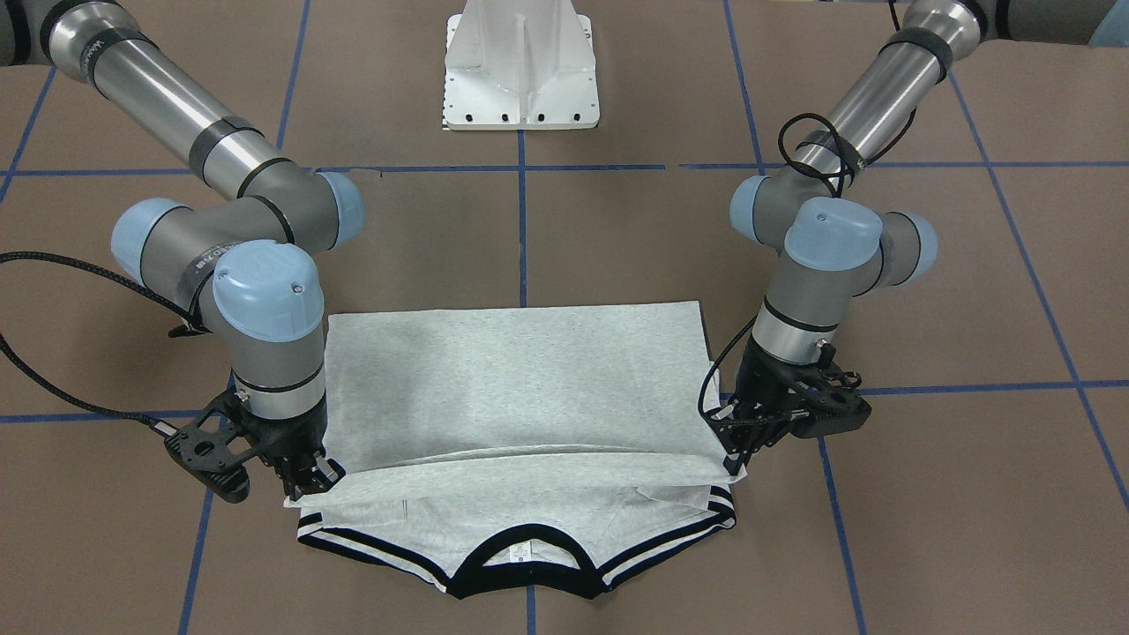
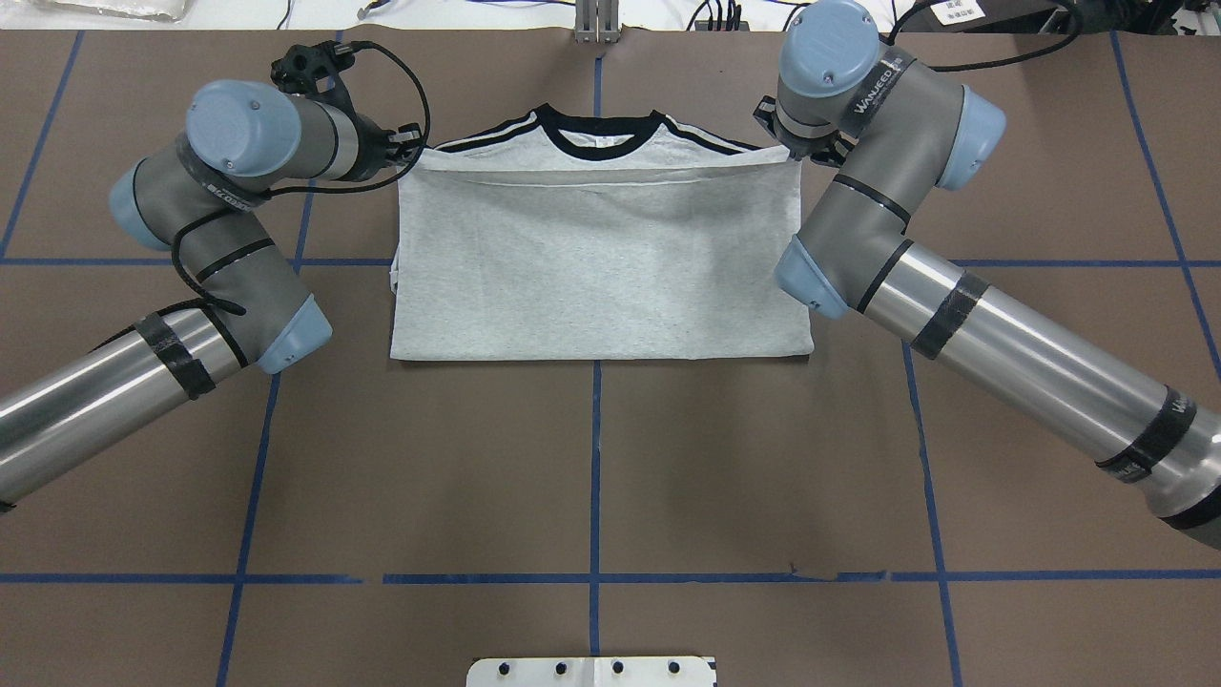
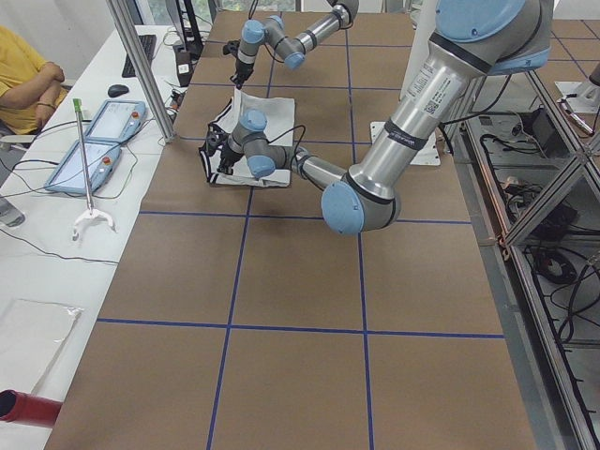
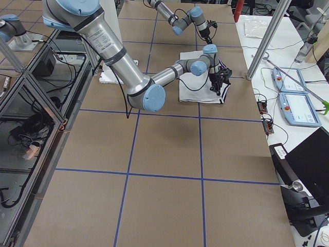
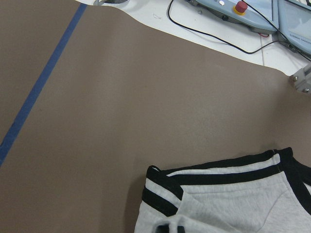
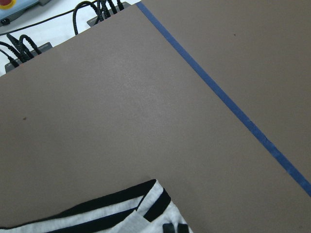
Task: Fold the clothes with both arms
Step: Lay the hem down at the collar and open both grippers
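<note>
Exterior front-facing: black left gripper point(image 1: 734, 450) and right gripper point(image 1: 309, 476) clamp far hem corners of heather-grey T-shirt point(image 1: 520, 379); silver-grey right arm point(image 2: 873, 95) reads "WANJEED".

Left gripper point(image 1: 734, 450) and right gripper point(image 1: 309, 481) reach far forward, wrists pointing down, fingers point(image 1: 319, 474) pinching the shirt point(image 1: 520, 379) corners.

The T-shirt point(image 2: 601, 267) lies on the table point(image 2: 591, 458) between the left pincer point(image 1: 734, 448) and the right pincer point(image 1: 309, 476).

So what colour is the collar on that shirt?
Black. The T-shirt collar shows best in the exterior front-facing view.
</note>
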